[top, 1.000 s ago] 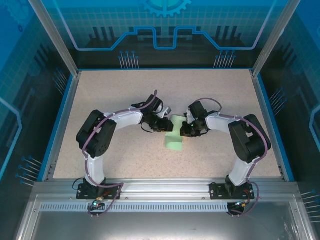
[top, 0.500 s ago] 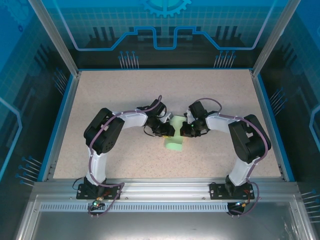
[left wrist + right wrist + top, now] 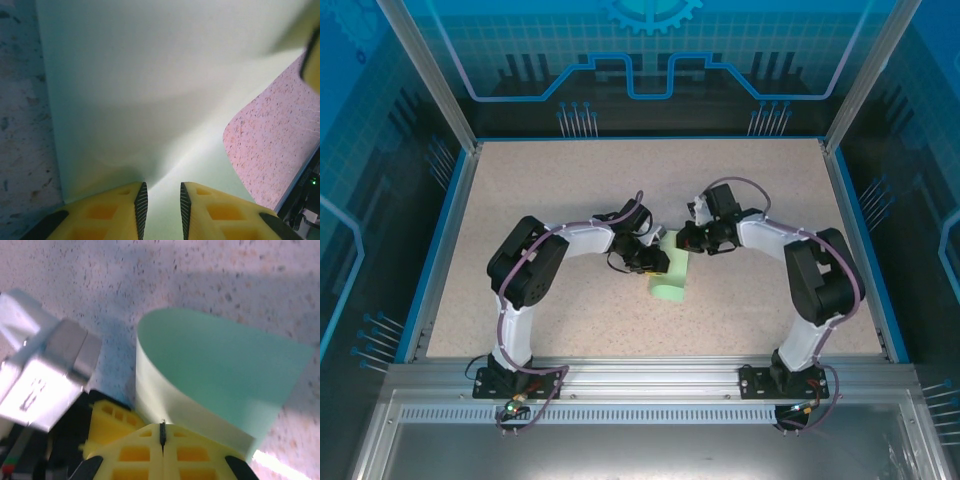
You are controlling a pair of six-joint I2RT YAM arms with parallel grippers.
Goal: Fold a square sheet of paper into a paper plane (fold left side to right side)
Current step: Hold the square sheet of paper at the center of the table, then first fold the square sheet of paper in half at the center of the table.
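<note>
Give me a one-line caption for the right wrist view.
Shut right end effector at the near edge of the square sheet of paper, which curls up in a loop off the speckled table.

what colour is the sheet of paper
The sheet of paper is pale mint green, plain and unmarked; it shows best in the right wrist view.

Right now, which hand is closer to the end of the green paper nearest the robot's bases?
Left. The left hand sits over the left edge of the paper, partway along; the right hand, shut, is at its curled far end.
</note>
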